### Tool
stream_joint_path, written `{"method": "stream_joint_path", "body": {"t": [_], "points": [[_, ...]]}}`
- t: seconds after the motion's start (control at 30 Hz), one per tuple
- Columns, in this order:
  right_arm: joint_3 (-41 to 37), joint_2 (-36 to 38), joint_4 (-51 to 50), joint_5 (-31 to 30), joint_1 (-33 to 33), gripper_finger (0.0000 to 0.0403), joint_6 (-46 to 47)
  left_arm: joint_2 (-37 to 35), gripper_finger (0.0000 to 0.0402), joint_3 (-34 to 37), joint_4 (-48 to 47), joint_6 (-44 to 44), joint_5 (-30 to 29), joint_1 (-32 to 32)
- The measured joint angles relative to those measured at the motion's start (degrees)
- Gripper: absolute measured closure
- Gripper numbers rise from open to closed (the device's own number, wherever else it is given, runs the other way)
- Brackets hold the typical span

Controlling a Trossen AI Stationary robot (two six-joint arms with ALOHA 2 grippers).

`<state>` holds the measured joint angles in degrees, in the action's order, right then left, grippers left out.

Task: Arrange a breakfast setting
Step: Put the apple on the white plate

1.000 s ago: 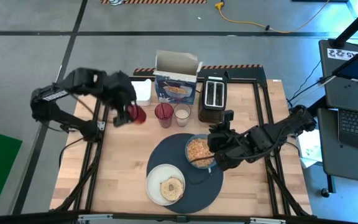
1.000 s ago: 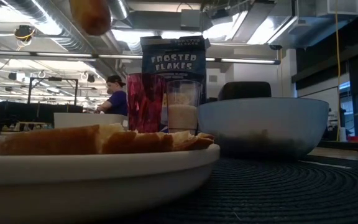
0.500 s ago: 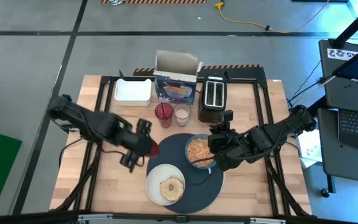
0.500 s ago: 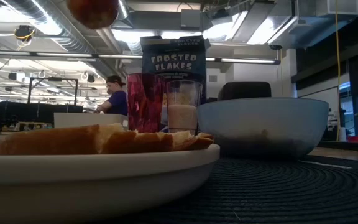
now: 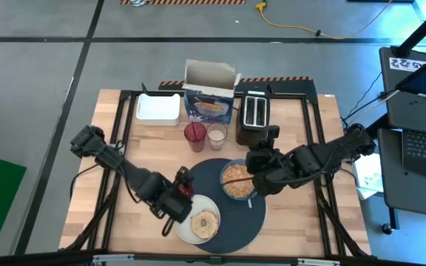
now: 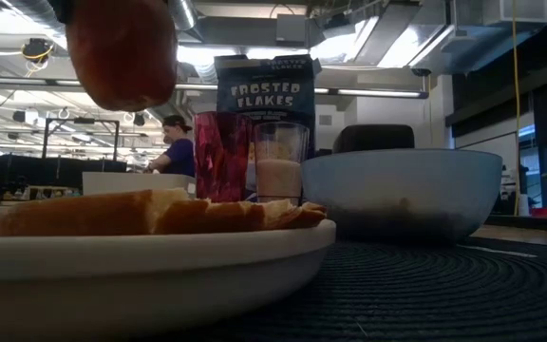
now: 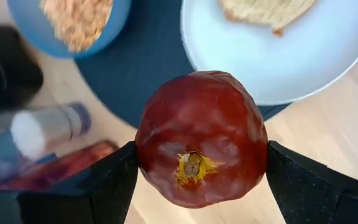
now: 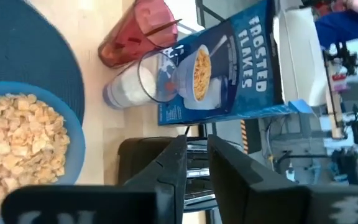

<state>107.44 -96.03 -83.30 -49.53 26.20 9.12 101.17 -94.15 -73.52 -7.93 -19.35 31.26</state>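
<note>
My left gripper (image 5: 177, 201) is shut on the red apple (image 7: 201, 137), in the air beside the left rim of the white plate (image 5: 186, 222). The apple also shows in the low view (image 6: 122, 52), above the plate. The toasted round (image 5: 205, 222) lies on the plate. Plate and light-blue bowl (image 5: 222, 179) of cereal flakes (image 5: 235, 182) stand on the dark placemat (image 5: 235, 230). My right gripper (image 5: 257, 176), right of the bowl, holds nothing. My left gripper pinches the apple's two opposite sides (image 7: 143, 155) between its two fingers (image 7: 114, 183). The apple's stem pit faces the wrist camera. The apple is lifted clear, above the table and placemat edge. My right gripper is empty, coming from the table's right. The arm's cable shows over the bowl.
At the far side stand a cereal box (image 5: 209, 100), a toaster (image 5: 254, 117), a red cup (image 5: 194, 135), a glass of milk (image 5: 216, 135) and a white container (image 5: 159, 108). A person (image 6: 177, 142) shows in the room beyond.
My left gripper has carried the apple from the far left, near the red cup, toward the table's near edge and right, down to the plate's left rim. My right gripper has shifted slightly toward the far edge.
</note>
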Motion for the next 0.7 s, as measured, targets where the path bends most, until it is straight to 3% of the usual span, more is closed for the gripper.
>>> {"method": "stream_joint_path", "body": {"t": [0.23, 0.33, 0.7], "points": [[0.0, 0.0, -1.0, -0.6, -2.4, 0.0337, 2.2, 1.7, 0.0091, 0.0, 4.4, 0.0, 1.0, 1.6], [0.0, 0.0, -0.9, -2.4, -2.8, 0.0337, 6.2, 2.7, 0.0091, 0.0, 5.7, 1.3, 5.3, 1.1], [-5.4, 0.0, -6.7, -2.2, -2.6, 0.0337, 22.1, 9.1, 0.0091, 0.0, 6.5, 9.4, 9.7, 0.2]]}}
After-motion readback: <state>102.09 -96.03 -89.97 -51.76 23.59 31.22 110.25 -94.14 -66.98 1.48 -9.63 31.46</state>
